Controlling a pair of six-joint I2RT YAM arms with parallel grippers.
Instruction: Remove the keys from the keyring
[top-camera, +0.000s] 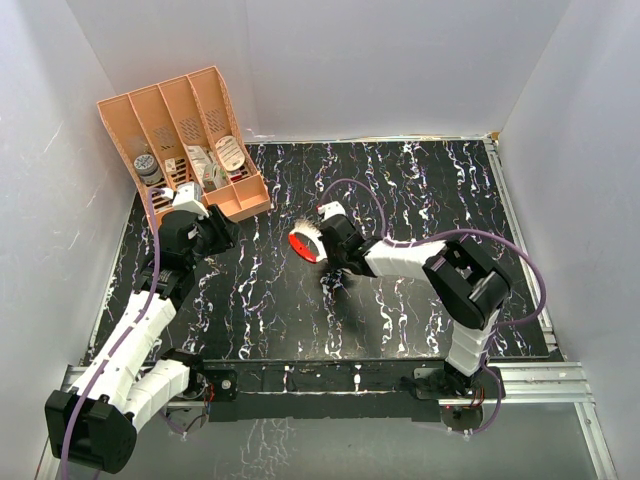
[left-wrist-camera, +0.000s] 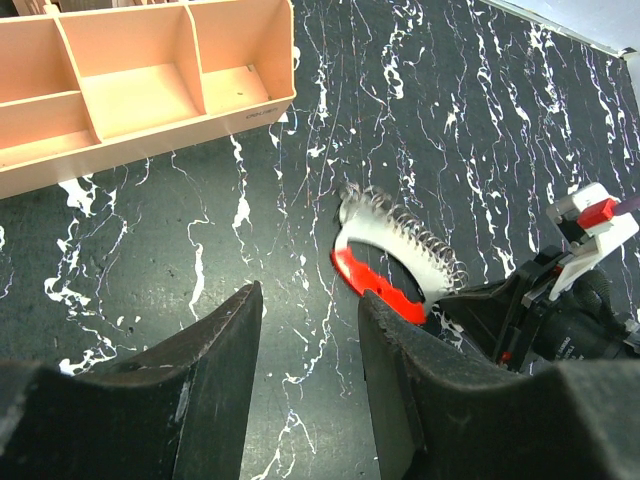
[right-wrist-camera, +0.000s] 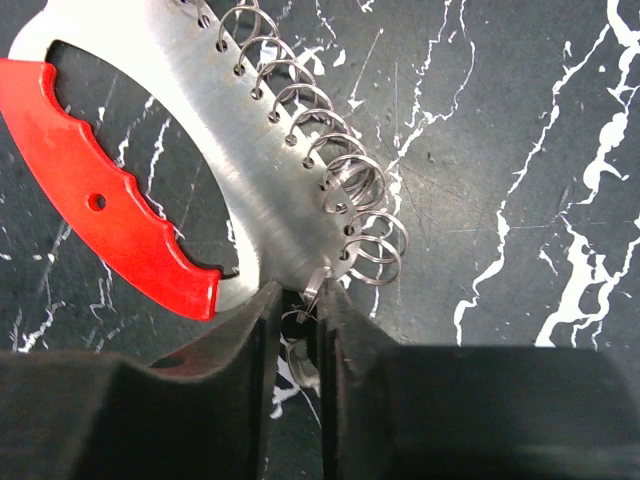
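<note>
Right tool (right-wrist-camera: 298, 302) clamped on keyring (right-wrist-camera: 265, 195) edge (silver plate, red grip), left tool (left-wrist-camera: 310, 300) apart, hovering nearby

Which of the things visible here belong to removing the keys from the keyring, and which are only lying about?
For the job:
- keyring, a metal plate with a red grip and wire rings
- small silvery piece at its end, perhaps a key
- right gripper, pinching that piece
- left gripper, open, holding nothing

Lying about:
- peach organiser
- small items in its compartments
</note>
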